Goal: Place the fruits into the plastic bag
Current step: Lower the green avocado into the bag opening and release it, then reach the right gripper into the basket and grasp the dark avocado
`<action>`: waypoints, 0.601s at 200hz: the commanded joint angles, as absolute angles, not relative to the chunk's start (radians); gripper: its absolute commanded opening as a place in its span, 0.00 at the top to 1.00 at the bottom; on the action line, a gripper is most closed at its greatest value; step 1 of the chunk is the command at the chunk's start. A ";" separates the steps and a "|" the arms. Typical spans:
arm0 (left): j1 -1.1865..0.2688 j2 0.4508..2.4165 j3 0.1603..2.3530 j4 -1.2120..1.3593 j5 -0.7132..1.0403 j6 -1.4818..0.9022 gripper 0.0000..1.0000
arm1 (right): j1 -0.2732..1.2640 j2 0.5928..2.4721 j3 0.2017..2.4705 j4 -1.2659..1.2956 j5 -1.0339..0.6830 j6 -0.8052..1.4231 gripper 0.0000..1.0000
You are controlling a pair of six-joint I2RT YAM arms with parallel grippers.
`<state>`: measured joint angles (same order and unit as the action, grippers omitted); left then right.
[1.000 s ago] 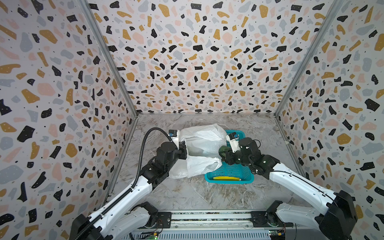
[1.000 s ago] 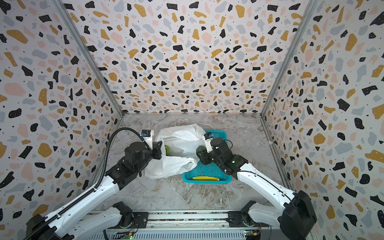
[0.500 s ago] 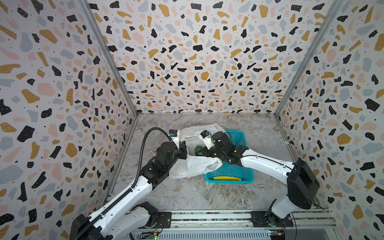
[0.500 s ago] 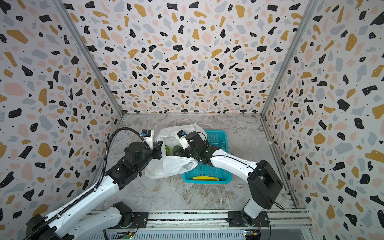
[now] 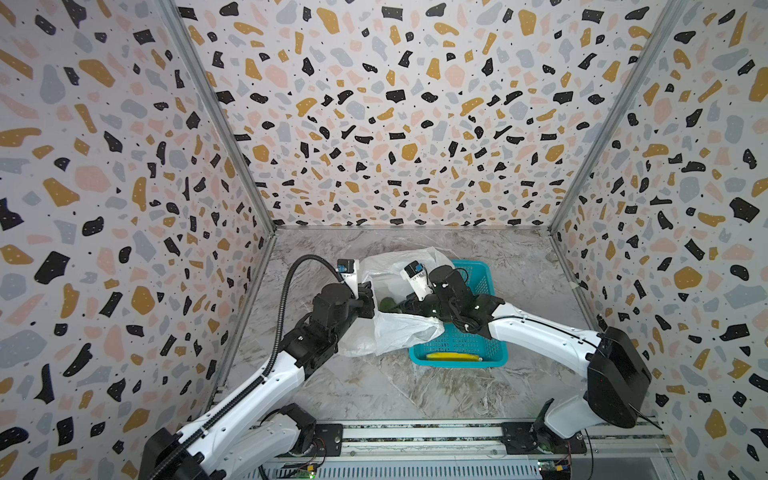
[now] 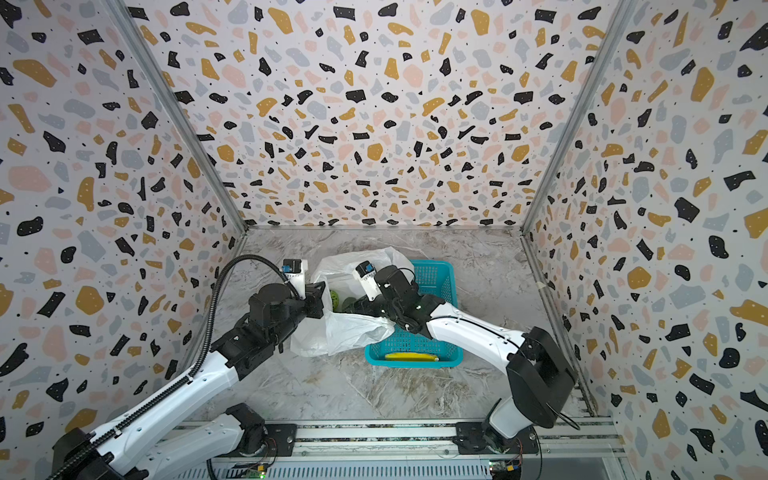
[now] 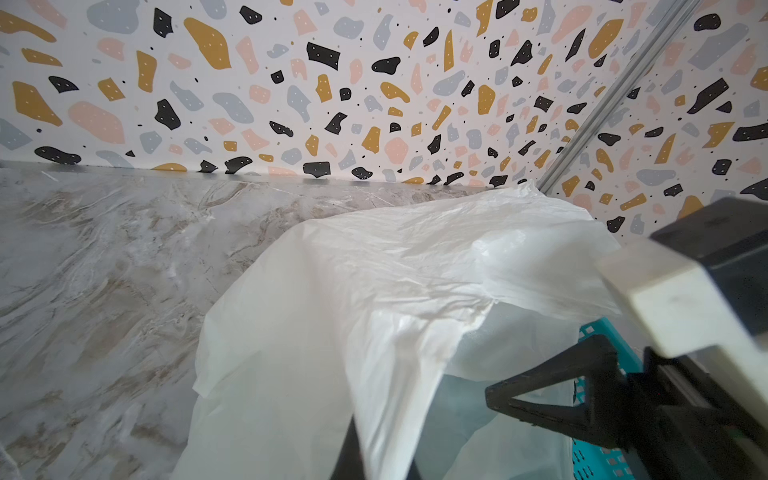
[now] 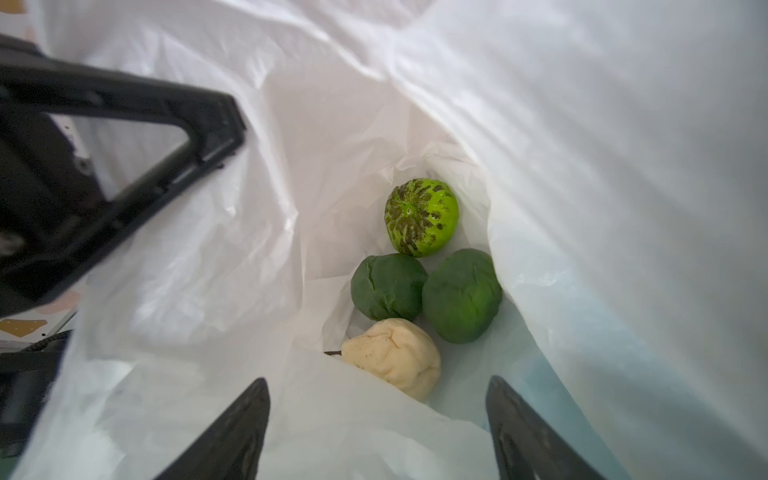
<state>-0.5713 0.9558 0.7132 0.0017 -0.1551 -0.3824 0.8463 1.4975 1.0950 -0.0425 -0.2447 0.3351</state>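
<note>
Right gripper [image 8: 376, 432], jaws spread and empty, hangs inside the plastic bag [image 8: 582, 166] above four fruits [image 8: 422, 286]; left gripper [image 5: 365, 300], pinched shut, holds the rim (best withdrawn straight, avoiding snags).

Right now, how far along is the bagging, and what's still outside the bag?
Done: four fruits lie inside the plastic bag: a striped light green fruit, two dark green fruits and a cream fruit. In hand: left gripper pinches the bag's edge; right gripper is open and empty above them. Left: at least the banana in the basket.
</note>
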 commanded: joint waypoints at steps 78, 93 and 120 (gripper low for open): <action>-0.566 0.970 0.709 0.043 -0.184 -0.385 1.00 | 0.534 1.033 0.825 -0.214 0.050 0.474 0.23; -0.566 0.970 0.707 0.044 -0.182 -0.386 1.00 | 0.498 1.064 0.824 -0.260 0.057 0.466 0.28; -0.566 0.968 0.704 0.046 -0.177 -0.391 1.00 | 0.492 1.204 0.870 -0.341 0.105 0.430 0.51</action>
